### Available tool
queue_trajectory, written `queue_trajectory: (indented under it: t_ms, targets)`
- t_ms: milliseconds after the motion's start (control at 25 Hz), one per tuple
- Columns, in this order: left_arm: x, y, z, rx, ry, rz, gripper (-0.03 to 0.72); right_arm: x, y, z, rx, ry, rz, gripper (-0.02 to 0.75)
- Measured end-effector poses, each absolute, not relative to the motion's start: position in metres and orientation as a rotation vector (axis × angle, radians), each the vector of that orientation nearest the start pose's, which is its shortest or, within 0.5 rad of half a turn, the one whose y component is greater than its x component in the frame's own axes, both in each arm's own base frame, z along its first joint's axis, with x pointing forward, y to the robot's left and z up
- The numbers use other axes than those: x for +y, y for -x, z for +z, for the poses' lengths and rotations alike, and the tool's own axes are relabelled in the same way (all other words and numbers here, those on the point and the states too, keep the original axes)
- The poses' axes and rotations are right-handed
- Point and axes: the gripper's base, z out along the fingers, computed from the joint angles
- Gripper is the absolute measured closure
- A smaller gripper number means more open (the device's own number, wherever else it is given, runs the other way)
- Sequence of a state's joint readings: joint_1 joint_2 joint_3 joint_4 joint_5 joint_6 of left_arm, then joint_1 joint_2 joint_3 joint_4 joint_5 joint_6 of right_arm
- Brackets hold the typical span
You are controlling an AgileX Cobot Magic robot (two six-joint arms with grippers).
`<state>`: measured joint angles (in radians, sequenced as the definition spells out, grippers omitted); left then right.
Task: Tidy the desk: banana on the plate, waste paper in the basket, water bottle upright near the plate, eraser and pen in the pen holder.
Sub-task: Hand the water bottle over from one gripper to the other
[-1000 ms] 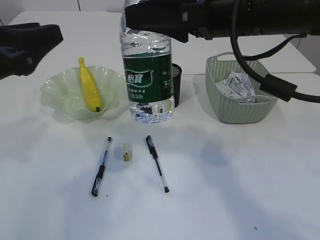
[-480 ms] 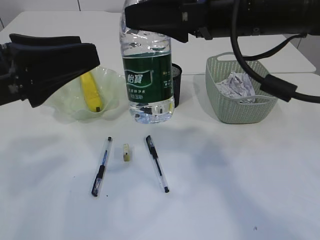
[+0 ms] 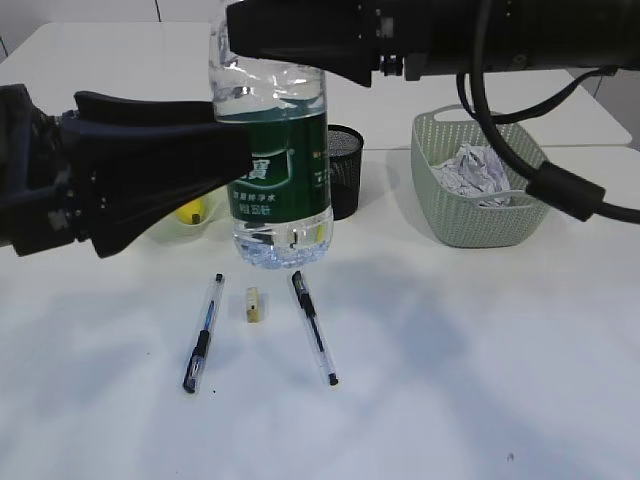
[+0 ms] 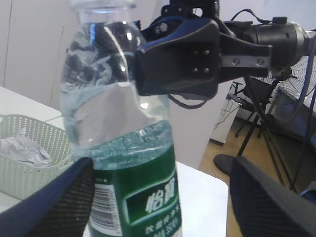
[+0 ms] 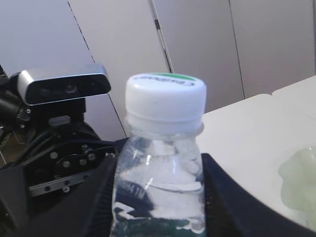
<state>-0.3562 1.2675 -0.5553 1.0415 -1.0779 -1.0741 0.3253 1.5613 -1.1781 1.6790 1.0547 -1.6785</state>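
The water bottle [image 3: 275, 150] is held off the table by the right gripper [image 3: 300, 45], whose jaws clamp the clear upper body just below the cap; in the right wrist view the two dark fingers [image 5: 103, 197] press against either side of the shoulder. The bottle's long axis is close to vertical, cap up and base down, with a slight tilt. Its base hangs above the white table [image 3: 450, 380], in front of the black pen holder [image 3: 345, 165] and just to the right of where the plate sits, largely hidden behind the left arm. The left gripper [image 3: 235, 160] reaches in from the left at label height with its jaws spread wide; the left wrist view shows the two pads [image 4: 64, 207] flanking the green label [image 4: 143, 197], one on each side, neither visibly pressing on it. The bottle therefore lies directly ahead of the left gripper, between its jaws, with its axis crossing the gripper's line of approach at roughly a right angle. The left arm is the nearer one to the plate side. The likely next move is a closure of the left jaws on the label band or a straight lowering of the bottle; either requires the axis to stay upright.
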Motion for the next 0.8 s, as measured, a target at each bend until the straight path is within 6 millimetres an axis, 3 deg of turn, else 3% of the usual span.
queue_trajectory:
  t_ms: [480,800]
  targets:
    - [-0.145,-0.192,0.284,1.446,-0.651,-1.248,0.079,0.206,-0.264,0.351,1.4,1.075,1.272,0.404]
    - [-0.145,-0.192,0.284,1.444,-0.655,-1.258,0.111,0.208,-0.264,0.355,1.377,1.077,1.27,0.404]
